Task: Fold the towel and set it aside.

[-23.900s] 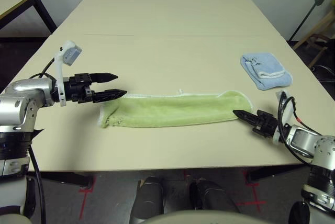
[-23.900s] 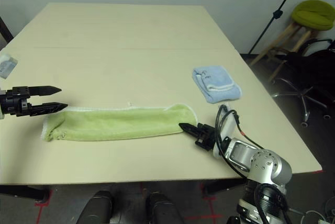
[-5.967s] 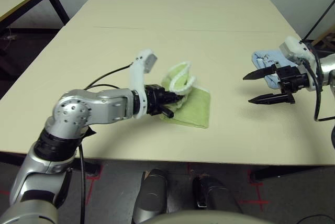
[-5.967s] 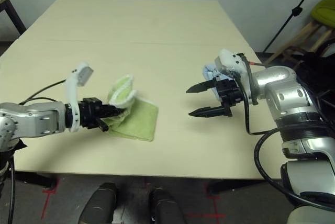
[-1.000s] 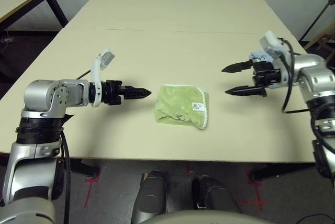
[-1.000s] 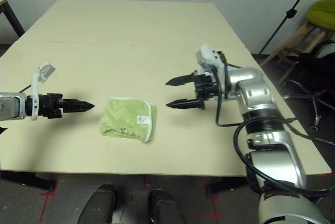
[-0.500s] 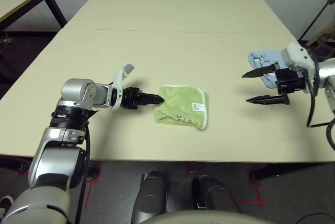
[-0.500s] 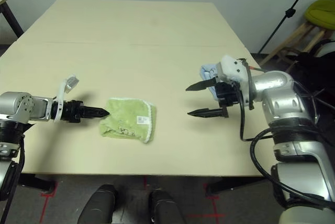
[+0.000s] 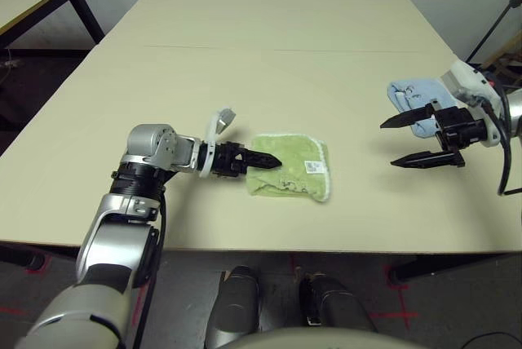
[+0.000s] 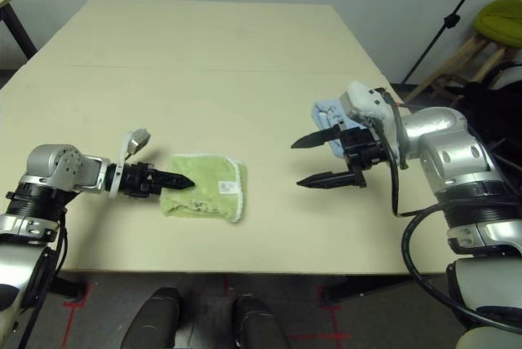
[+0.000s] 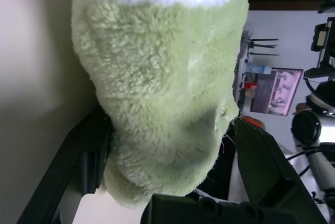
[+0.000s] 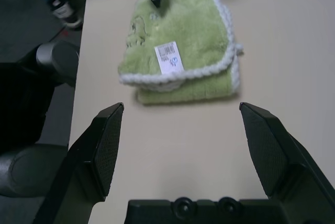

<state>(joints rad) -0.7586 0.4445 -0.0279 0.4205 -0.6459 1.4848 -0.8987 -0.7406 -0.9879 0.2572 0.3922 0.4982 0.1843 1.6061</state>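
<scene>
The towel (image 9: 291, 168) is fluffy green terry cloth with a looped white stitched rim and a small smooth white label; the table (image 9: 269, 55) is smooth, matt beige board; a light-blue cloth (image 9: 412, 98) looks soft and nubbly

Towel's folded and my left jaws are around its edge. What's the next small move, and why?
Probably close the left gripper on the towel. Its jaws stand open around the towel's near edge, the towel lies folded on the table, and the right gripper hangs open, clear of it. A grip comes before setting it aside.
</scene>
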